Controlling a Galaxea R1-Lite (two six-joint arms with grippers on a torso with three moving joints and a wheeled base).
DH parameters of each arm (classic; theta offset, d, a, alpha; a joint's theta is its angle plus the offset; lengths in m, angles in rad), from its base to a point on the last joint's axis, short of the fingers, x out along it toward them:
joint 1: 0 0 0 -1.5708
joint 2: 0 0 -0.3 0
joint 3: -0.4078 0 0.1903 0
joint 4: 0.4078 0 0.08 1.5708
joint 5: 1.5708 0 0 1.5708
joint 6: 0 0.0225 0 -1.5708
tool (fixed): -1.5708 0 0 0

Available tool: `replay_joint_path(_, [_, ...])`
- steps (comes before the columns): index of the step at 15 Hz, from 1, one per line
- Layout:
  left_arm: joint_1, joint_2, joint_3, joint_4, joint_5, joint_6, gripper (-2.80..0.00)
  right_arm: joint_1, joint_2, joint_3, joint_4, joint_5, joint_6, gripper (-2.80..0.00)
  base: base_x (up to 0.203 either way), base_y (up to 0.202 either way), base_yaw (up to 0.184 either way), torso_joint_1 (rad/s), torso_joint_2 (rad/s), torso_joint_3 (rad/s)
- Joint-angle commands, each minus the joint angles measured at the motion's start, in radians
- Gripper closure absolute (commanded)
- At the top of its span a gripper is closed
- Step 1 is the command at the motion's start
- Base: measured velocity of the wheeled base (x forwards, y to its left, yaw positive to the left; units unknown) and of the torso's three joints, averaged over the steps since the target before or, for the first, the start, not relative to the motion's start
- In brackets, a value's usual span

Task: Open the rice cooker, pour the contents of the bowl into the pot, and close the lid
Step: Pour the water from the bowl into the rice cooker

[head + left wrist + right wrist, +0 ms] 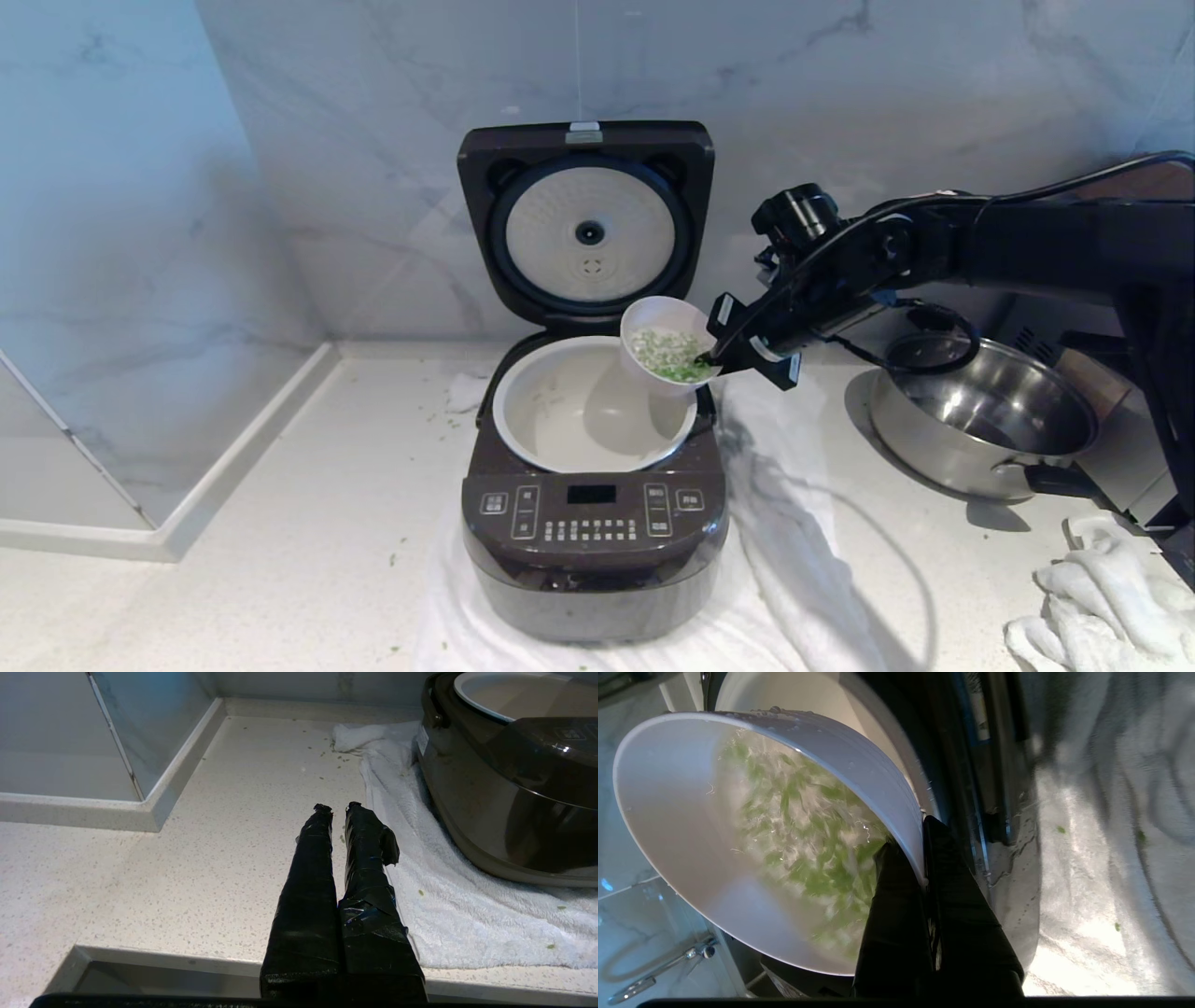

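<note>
The dark-brown rice cooker [594, 532] stands on a white towel with its lid [586, 219] swung up against the wall. The cream-white pot [523, 373] inside looks nearly bare. My right gripper [711, 358] is shut on the rim of the bowl [665, 317], holding it tilted over the pot's right edge. The green and whitish contents [670, 357] lie low in the bowl beside the gripper. In the right wrist view one of the fingers [896, 891] lies inside the bowl [672, 812] and the other outside the rim. My left gripper [335, 808] is shut, parked at the counter's front edge.
A steel pan [980, 420] with black handles sits right of the cooker, under my right arm. A crumpled white cloth [1102, 597] lies at the front right. The towel [794, 523] spreads under and right of the cooker. Green bits dot the counter [308, 504]. Marble walls close the back and left.
</note>
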State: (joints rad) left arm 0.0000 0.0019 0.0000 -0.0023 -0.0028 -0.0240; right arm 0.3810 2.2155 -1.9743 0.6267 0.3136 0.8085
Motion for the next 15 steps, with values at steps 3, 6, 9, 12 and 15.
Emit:
replay_joint_path(3, [0.0,0.001,0.002,0.0,0.0,-0.001,0.0,0.01,0.023,0.0,-0.022,0.002,0.039,0.0,0.0,0.0,0.0,0.0,0.0,0.0])
replay_joint_path(6, [0.0,0.001,0.002,-0.001,0.0,-0.001,0.0,0.019,0.036,-0.002,-0.045,0.001,0.04,0.0,0.0,0.0,0.0,0.0,0.0,0.0])
replay_joint_path(9, [0.0,0.001,0.002,-0.001,0.001,-0.002,0.0,0.027,0.051,-0.008,-0.06,0.001,0.051,0.0,0.0,0.0,0.0,0.0,0.0,0.0])
replay_joint_path(12, [0.0,0.001,0.002,-0.001,0.001,-0.004,0.0,0.03,0.059,-0.008,-0.077,-0.001,0.069,0.0,0.0,0.0,0.0,0.0,0.0,0.0])
replay_joint_path(15, [0.0,0.001,0.002,-0.001,0.001,-0.005,0.0,0.049,0.065,-0.008,-0.09,-0.014,0.069,0.0,0.0,0.0,0.0,0.0,0.0,0.0])
